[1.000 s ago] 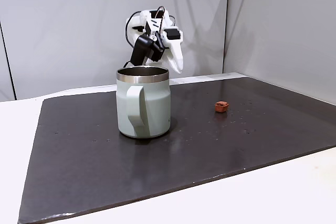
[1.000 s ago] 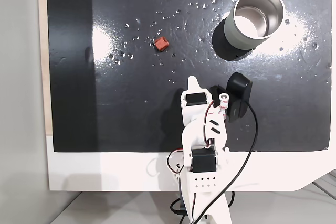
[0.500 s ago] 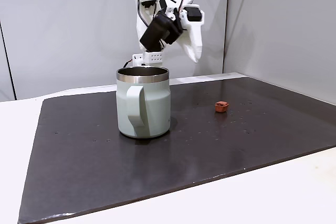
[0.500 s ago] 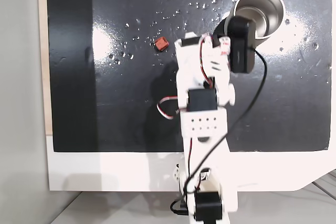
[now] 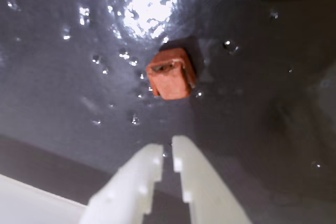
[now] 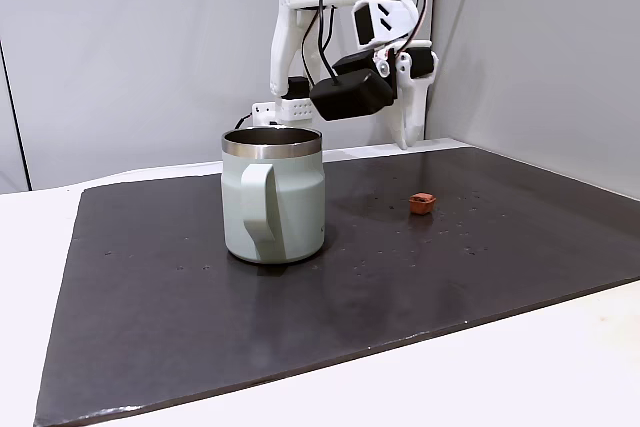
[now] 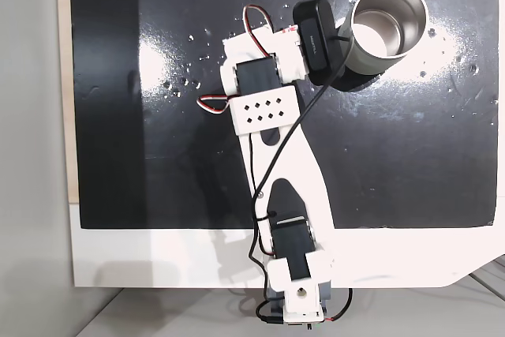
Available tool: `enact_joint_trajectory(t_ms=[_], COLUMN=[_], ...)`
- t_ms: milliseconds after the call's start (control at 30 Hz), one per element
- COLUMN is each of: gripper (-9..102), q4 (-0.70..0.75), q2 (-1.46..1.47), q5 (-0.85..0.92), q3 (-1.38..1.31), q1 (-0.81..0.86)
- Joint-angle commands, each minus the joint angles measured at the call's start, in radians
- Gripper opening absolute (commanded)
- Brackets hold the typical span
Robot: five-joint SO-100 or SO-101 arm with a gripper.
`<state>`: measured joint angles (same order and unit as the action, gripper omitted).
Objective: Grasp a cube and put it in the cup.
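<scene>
Wrist view: white two-finger claw [image 5: 167, 160] comes in from the bottom edge, fingers nearly together w/ just a thin slit between the tips, nothing gripped. Tips hang apart from the tiny reddish-brown terracotta cube [image 5: 170, 73], which sits past them on the glossy black mat [image 5: 63, 77], close to a bright glare patch and scattered droplets. No contact btw claw and cube.

Side-on fixed view: cube [image 6: 422, 204] lies on the mat [image 6: 300, 297] to the right of the large pale sage-green mug w/ bare steel rim [image 6: 273, 194], well apart from it. Mug stands upright, handle facing the camera. White arm [image 6: 340, 7] reaches out above and behind the mug; claw [image 6: 408, 137] points down, off the mat, higher than the cube and a bit to its left as seen here.

Top-down fixed view: arm [image 7: 268, 132] stretches across the mat [image 7: 102, 116], its black wrist camera [image 7: 316, 33] just beside the mug [image 7: 389, 21]. Mug interior is bare metal. Mat lies on a white worktop [image 7: 158, 258].
</scene>
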<state>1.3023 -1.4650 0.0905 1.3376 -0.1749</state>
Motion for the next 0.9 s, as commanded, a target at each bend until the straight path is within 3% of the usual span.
enact_joint_trajectory(t_ms=[0,400,667,867], gripper=[0,0,23,24], q4=[0.083,0.252,0.275,0.298], q2=[0.063,0.273,0.305,0.367], q5=[-0.031,-0.098,-0.129,-0.141], q3=[-0.158,-0.387,-0.399,-0.436], q1=[-0.017,-0.054,-0.054,-0.052])
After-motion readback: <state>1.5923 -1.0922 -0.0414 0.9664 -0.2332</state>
